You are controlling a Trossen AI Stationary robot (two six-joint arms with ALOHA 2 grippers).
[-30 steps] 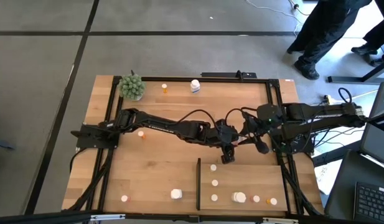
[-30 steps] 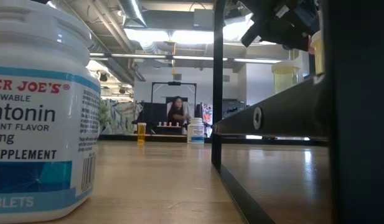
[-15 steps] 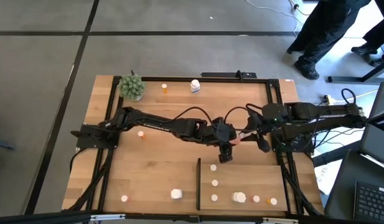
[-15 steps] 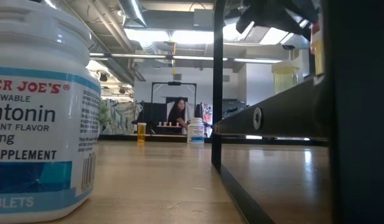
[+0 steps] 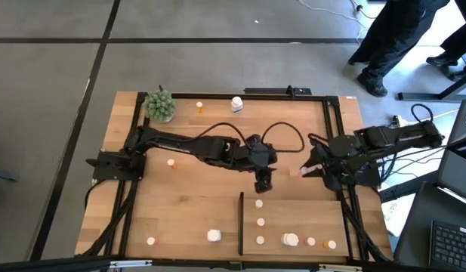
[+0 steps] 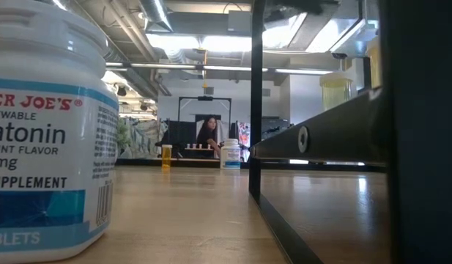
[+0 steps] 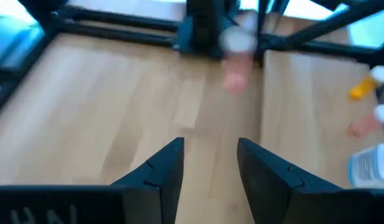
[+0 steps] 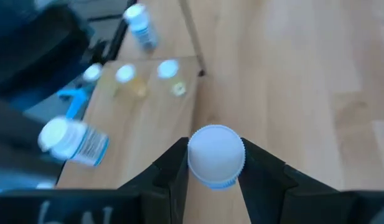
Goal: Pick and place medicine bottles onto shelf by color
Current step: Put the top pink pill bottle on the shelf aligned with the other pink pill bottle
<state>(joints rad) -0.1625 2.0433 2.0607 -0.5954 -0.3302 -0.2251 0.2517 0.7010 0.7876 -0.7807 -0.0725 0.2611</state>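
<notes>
From above, my right tool (image 5: 307,171) grips a white-capped bottle (image 8: 216,155) at the worktop's (image 5: 187,211) right side, the bottle's body hidden between the fingers; my left tool (image 7: 209,163) hangs mid-worktop just beyond the shelf (image 5: 293,225), its fingers apart around nothing; six bottles stand on the shelf, their colours hard to make out; in the low view a large melatonin bottle (image 6: 50,132) is cut off at the left.
</notes>
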